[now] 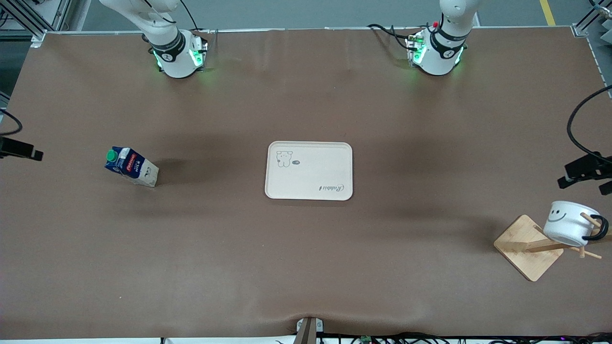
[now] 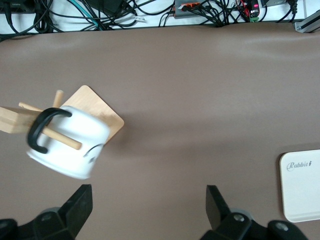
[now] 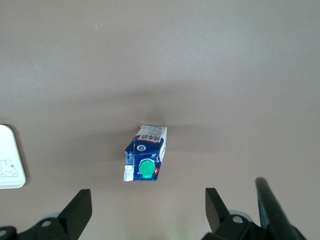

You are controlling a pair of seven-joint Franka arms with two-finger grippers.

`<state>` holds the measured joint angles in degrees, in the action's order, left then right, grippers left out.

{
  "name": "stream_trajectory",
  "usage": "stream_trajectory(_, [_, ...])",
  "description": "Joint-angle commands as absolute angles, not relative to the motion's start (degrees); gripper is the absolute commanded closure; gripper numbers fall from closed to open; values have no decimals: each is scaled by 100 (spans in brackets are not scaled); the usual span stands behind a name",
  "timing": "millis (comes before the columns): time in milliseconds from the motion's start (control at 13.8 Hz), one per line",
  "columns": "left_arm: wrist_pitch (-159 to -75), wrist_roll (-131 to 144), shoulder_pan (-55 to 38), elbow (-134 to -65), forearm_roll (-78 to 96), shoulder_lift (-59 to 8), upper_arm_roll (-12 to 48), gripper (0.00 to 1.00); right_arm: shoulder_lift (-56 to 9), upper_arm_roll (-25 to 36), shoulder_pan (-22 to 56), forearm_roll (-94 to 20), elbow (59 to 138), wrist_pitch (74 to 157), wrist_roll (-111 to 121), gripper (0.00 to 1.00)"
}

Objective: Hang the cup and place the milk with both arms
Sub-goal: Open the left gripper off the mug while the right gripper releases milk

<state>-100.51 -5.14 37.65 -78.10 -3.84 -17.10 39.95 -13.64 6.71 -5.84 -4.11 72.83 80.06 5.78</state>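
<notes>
The white cup (image 1: pixel 569 223) with a smiley face hangs by its black handle on a peg of the wooden rack (image 1: pixel 526 248) at the left arm's end of the table. It also shows in the left wrist view (image 2: pixel 67 142), on the rack (image 2: pixel 95 102). The dark-blue milk carton (image 1: pixel 130 166) with a green cap stands on the table at the right arm's end. My left gripper (image 2: pixel 148 205) is open and empty, high over bare table beside the rack. My right gripper (image 3: pixel 146 207) is open and empty, high over the table beside the milk (image 3: pixel 145 160). Both grippers show in the front view.
A cream tray (image 1: pixel 309 170) lies in the middle of the table, and its edge shows in both wrist views (image 2: pixel 302 185) (image 3: pixel 10 160). My black grippers show at the table's ends (image 1: pixel 19 149) (image 1: pixel 585 172). Cables (image 2: pixel 150 12) run along the table's edge nearest the front camera.
</notes>
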Motion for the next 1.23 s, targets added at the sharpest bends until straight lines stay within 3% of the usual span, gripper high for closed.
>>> stream_trajectory(0, [-9740, 24, 3832, -7901, -519, -1433, 4200, 0, -277, 615, -545, -404, 8169, 8050, 299, 0])
stream_trajectory(217, [-9545, 701, 3815, -7901, -527, -1292, 4438, 0, 639, 589, -527, -317, 9296, 8402, 299, 0])
stream_trajectory(506, [-9352, 1386, 3814, -7893, -527, -1204, 4657, 0, 606, 396, -168, 272, 9186, 8613, 247, 0])
stream_trajectory(1157, [-9088, 2224, 3236, -7910, -930, -1195, 4913, 0, 404, 422, -237, 141, 8798, 8429, 299, 0])
